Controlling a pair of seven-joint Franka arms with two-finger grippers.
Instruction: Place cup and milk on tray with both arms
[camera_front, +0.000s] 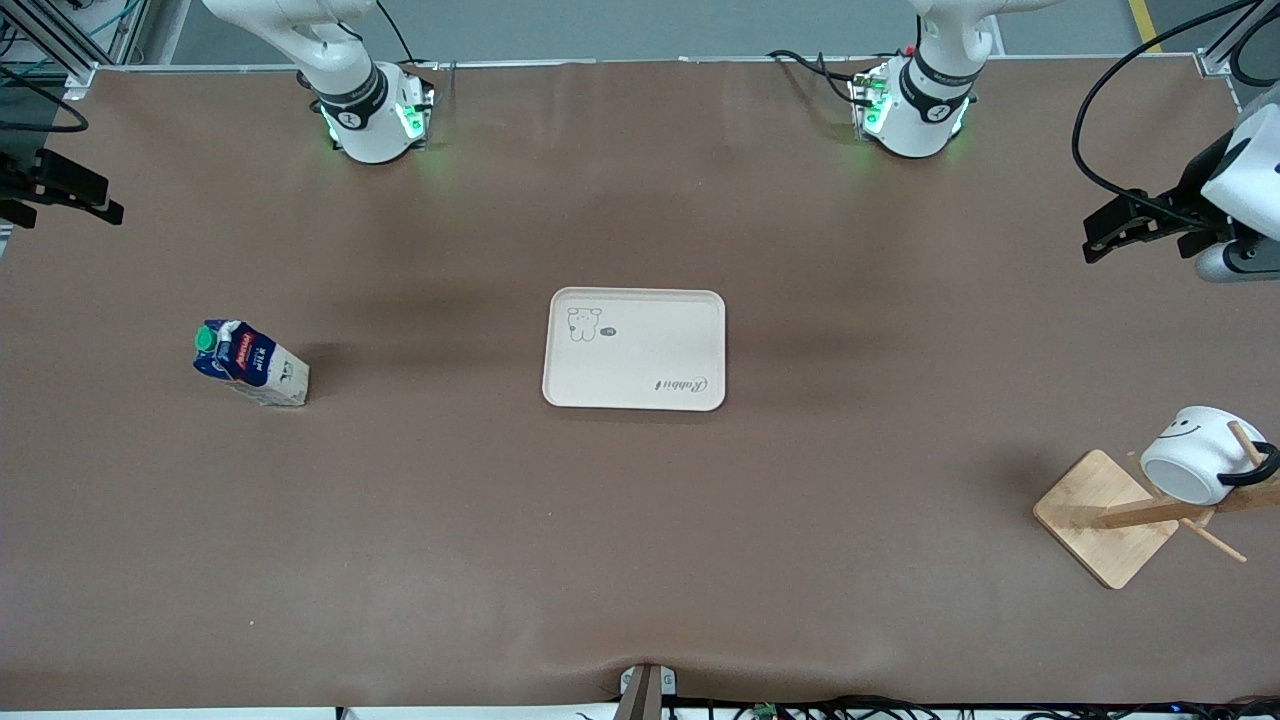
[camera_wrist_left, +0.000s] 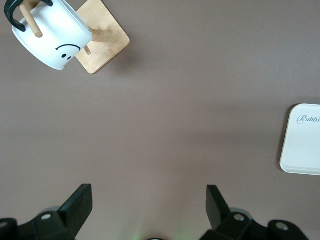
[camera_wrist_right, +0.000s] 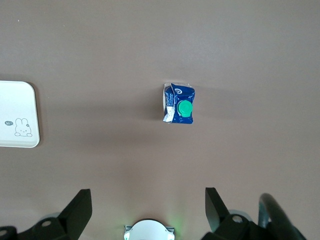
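The cream tray (camera_front: 650, 340) lies flat in the table's middle with nothing on it. The blue and white milk carton (camera_front: 250, 365) with a green cap stands toward the right arm's end; it also shows in the right wrist view (camera_wrist_right: 179, 104). The white smiley cup (camera_front: 1195, 455) hangs by its black handle on a peg of a wooden rack toward the left arm's end. My left gripper (camera_front: 1095, 238) hovers open over bare table near that end, apart from the cup (camera_wrist_left: 55, 40). My right gripper (camera_front: 100, 200) hovers open at its own end, empty.
The peg rack's square wooden base (camera_front: 1100, 515) sits near the table's front corner at the left arm's end. Both green-lit arm bases (camera_front: 375, 120) (camera_front: 915, 115) stand along the edge farthest from the front camera. A tray edge shows in each wrist view (camera_wrist_left: 305, 145) (camera_wrist_right: 15, 112).
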